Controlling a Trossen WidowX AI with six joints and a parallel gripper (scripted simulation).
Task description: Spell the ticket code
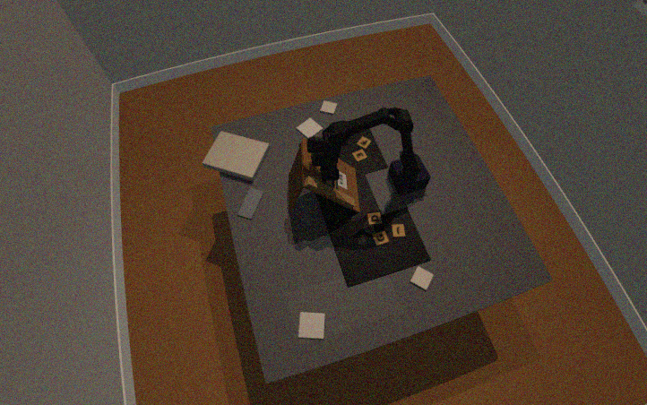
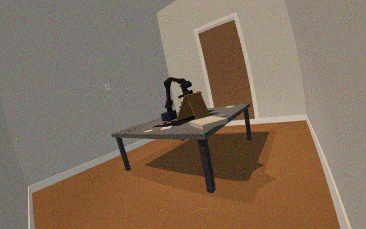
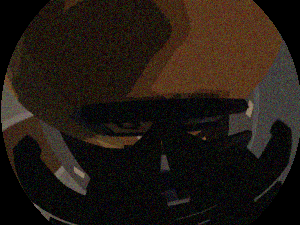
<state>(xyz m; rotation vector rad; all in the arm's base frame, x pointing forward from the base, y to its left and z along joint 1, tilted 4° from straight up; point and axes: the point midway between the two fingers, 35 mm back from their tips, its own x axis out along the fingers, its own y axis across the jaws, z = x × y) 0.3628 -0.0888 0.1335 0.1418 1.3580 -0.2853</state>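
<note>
The tilted orange-brown board (image 1: 352, 184) (image 2: 199, 105) (image 3: 225, 54) stands on the dark mat, with the white ticket (image 1: 341, 181) on its front; its print is too blurred to read. My gripper (image 1: 329, 177) (image 3: 159, 123) is shut and empty, low at the board's face. The rail shows as a dark bar (image 3: 165, 107) in the wrist view, with a shadowed letter tile (image 3: 127, 126) partly seen under it. Loose tiles lie on the mat: three at the near side (image 1: 374, 218) (image 1: 380, 237) (image 1: 398, 230) and two at the far side (image 1: 364, 142) (image 1: 359, 155). The arm hides much of the rail.
A thick pale block (image 1: 237, 155) (image 2: 208, 122) lies near the counter's edge behind the board, beside a thin grey strip (image 1: 250, 203). Flat white squares (image 1: 328, 107) (image 1: 309, 127) (image 1: 422, 278) (image 1: 311, 324) lie around the grey counter (image 1: 468, 205). The dark mat (image 1: 382, 267) runs under the board.
</note>
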